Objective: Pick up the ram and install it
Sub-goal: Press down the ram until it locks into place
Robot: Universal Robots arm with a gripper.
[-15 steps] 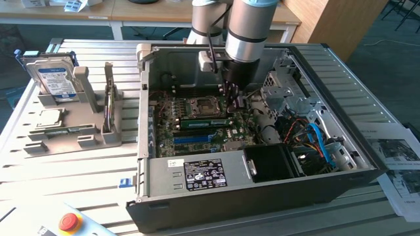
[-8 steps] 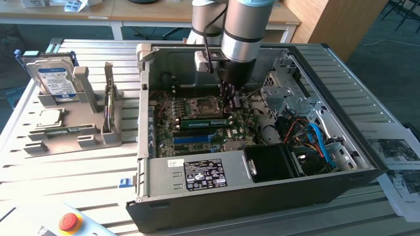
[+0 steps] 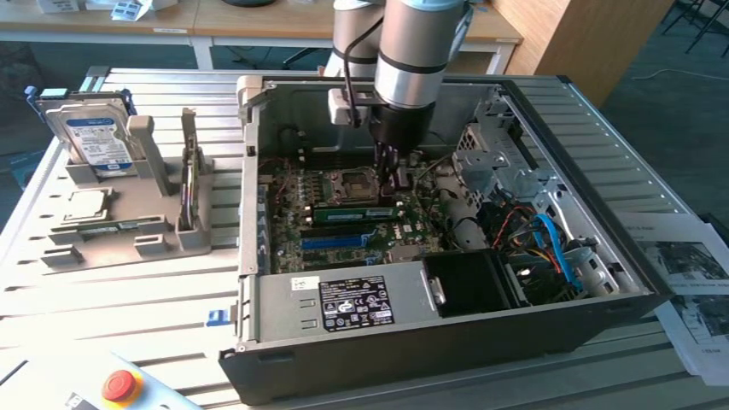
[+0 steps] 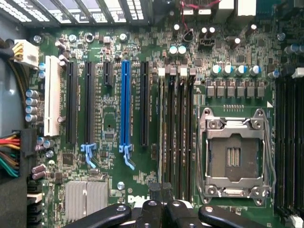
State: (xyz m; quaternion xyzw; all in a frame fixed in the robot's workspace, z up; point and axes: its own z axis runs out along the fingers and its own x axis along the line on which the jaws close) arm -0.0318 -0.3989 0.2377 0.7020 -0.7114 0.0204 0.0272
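**Ram (image 3: 351, 208): risk of uneven seating**

It lay along a slot beside the processor socket (image 3: 347, 182), inside the case. Your pincer (image 3: 393, 181) stood fully shut at one end of it, with no evident hold. Judged risk: one-ended pressure could have tilted it, leaving it half-latched.

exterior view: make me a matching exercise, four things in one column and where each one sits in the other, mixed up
Things:
1. hard drive
2. processor
3. ram
4. red button

Places:
a. lying flat on the grey tray
b. inside the case, on the motherboard
c. standing upright in a grey holder
d. on a pale box, nearest the camera

Pairs: 1-c, 2-a, 3-b, 4-d
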